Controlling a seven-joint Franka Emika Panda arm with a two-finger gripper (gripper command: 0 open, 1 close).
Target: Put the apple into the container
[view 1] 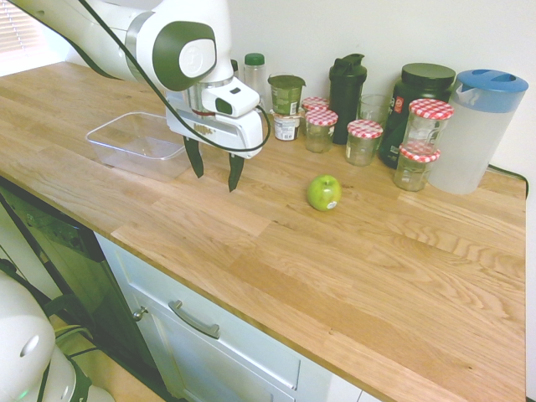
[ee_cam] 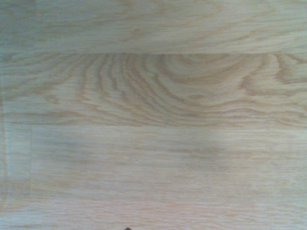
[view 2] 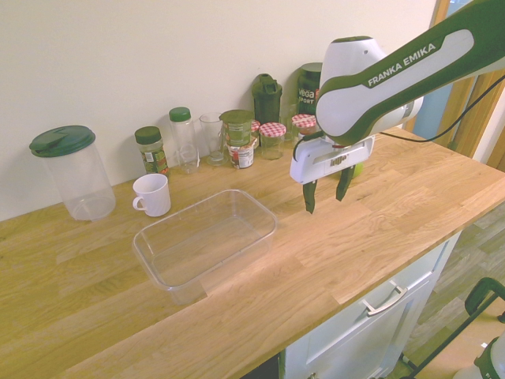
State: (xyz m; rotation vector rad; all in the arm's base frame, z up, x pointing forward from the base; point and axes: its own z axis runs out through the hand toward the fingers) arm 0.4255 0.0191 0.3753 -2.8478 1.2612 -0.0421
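Several jars (view 1: pixel 365 141) crowd behind apple (view 1: pixel 323 193); container (view 1: pixel 142 144) unobstructed.

Apple (view 2: pixel 359 167) mostly hidden behind arm in second exterior view. Jar labels too small to read. Wrist view: bare bench (ee_cam: pixel 153 115) only.

Small bright green apple (view 1: pixel 323 193) with a white sticker sits upright on the wooden counter, at about 4 o'clock from the container (view 1: pixel 134 142) and well apart from it. Container is a shallow clear rectangular tub (view 2: pixel 203 237), rounded corners, upright, empty.
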